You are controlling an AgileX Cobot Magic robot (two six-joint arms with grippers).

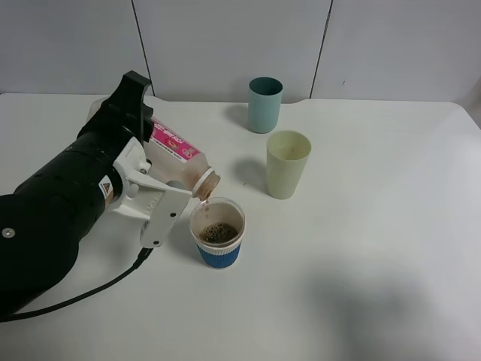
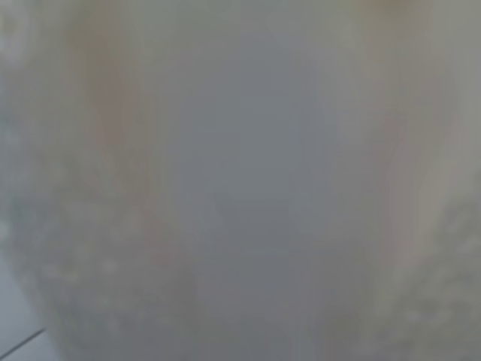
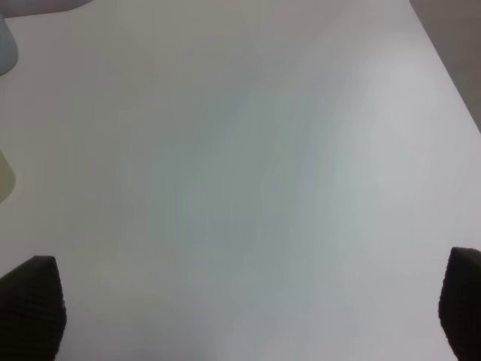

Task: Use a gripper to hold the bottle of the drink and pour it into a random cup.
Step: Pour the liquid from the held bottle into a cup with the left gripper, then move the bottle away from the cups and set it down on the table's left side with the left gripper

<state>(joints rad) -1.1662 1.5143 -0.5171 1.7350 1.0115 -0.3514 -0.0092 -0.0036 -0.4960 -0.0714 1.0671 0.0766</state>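
Exterior high view: left jaws clamp the bottle [image 1: 174,144], tilted neck-down, its long axis aimed at the blue cup [image 1: 220,256] just under its mouth on the worktop [image 1: 361,263]; right jaws gape empty, apparently well away.

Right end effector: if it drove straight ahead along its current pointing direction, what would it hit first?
Most likely the bare white table: nothing else shows ahead of the open right end effector, though depth is hard to judge.

A teal cup [image 1: 265,104] stood upright on the white table [image 1: 376,226]; a pale green cup [image 1: 288,163] stood near it, apart.
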